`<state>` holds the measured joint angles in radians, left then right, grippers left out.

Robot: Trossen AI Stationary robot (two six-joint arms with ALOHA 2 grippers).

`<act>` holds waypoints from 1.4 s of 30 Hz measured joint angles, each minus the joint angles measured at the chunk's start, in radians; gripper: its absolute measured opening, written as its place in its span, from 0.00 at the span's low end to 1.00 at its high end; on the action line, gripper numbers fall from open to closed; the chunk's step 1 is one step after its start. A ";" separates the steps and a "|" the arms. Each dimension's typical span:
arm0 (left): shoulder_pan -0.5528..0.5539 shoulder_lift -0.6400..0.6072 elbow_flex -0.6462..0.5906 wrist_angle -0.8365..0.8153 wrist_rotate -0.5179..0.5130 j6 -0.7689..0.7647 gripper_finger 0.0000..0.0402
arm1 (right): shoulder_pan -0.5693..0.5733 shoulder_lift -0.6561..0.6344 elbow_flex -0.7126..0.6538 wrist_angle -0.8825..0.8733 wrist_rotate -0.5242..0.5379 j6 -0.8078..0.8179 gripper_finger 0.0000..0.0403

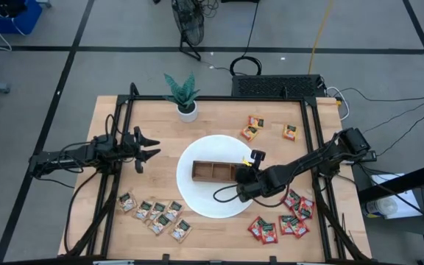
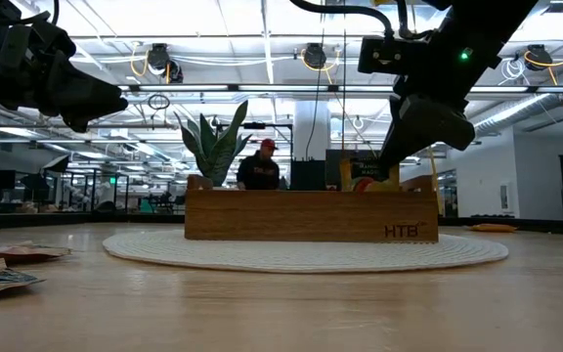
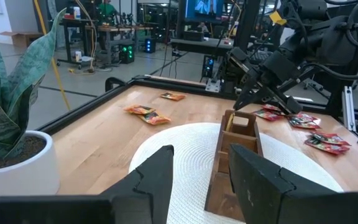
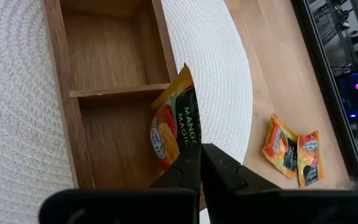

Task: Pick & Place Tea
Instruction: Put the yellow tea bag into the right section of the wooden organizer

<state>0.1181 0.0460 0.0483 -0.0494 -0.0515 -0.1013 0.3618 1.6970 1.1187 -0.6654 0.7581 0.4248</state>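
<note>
The right gripper (image 4: 200, 163) has its two dark fingers pinched tight on the lower edge of an orange-yellow sachet (image 4: 174, 124). The sachet stands on edge above the fingers, printed face showing, and leans against the wall of the end compartment of the wooden tray (image 4: 114, 90). It appears to be inside that compartment, but whether it touches the floor cannot be told. In the high view this gripper (image 1: 246, 175) hangs over the tray's end (image 1: 212, 171) nearest the right arm, and the tray sits on a round white mat (image 1: 197, 199).

This looks like the placing step: the sachet is over its slot but not yet let go. The next move calls for opening the fingers so the packet drops flat, then lifting straight up clear of the tray walls.

Further out, more tea lies loose on the table. Other orange-yellow sachets (image 1: 252, 126) rest beyond the mat toward the far edge, red sachets (image 1: 285, 221) are clustered near the right arm's side at the front, and pale beige sachets (image 1: 157, 213) lie in a loose group at the front left.

The left gripper (image 1: 144, 147) waits with fingers spread and empty, off the mat's left edge, near a small potted plant (image 1: 184, 96). A person shows far behind the table in the low view.
</note>
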 joint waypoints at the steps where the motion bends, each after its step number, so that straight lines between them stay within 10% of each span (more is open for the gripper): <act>1: 0.000 0.000 0.000 0.000 0.000 0.000 0.39 | 0.000 0.000 0.000 0.000 0.000 0.000 0.00; 29: 0.000 0.000 0.000 0.000 0.000 0.000 0.39 | -0.025 -0.133 -0.001 -0.062 0.118 0.022 0.32; 42: 0.000 0.000 0.000 0.000 0.000 0.000 0.39 | -0.247 -0.396 -0.204 -0.512 -0.108 0.372 0.32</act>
<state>0.1181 0.0457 0.0481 -0.0494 -0.0513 -0.1013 0.1145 1.3007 0.9144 -1.1774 0.6498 0.7971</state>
